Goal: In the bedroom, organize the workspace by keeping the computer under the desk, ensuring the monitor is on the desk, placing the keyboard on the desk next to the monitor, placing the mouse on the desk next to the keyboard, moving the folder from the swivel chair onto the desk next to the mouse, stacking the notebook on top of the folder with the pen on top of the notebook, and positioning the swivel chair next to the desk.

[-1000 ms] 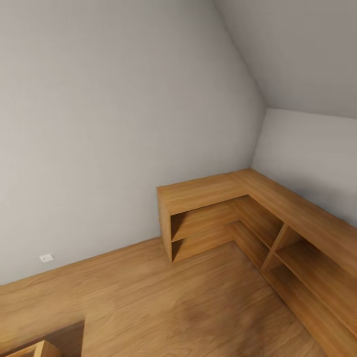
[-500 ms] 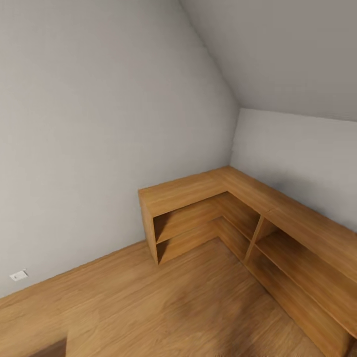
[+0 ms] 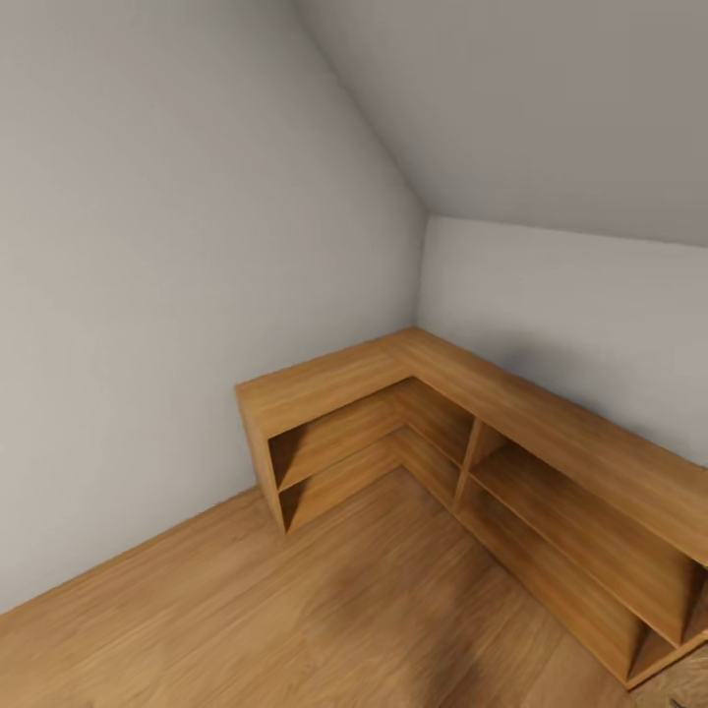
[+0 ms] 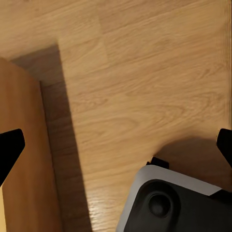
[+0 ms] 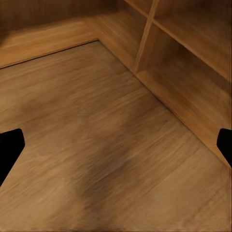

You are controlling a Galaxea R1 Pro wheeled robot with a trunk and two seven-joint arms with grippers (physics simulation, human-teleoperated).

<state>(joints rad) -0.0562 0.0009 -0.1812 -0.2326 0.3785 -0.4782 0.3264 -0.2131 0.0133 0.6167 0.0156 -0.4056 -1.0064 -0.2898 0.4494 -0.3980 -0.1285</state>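
L-shaped wooden shelf unit [image 3: 433, 413] in grey-walled corner, wood floor [image 3: 324, 610], left gripper [image 4: 116, 145] fingertips wide apart above robot base [image 4: 179, 203], right gripper [image 5: 116, 145] likewise spread over floor

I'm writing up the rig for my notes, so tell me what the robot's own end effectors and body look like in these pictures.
Little of it shows. In each wrist view the fingertips are plain black wedges at the picture's two side edges: the left end effector and the right end effector. No cables or markings are visible on them. The left wrist view also catches a rounded light grey and black part of the robot's body above the wooden floor.
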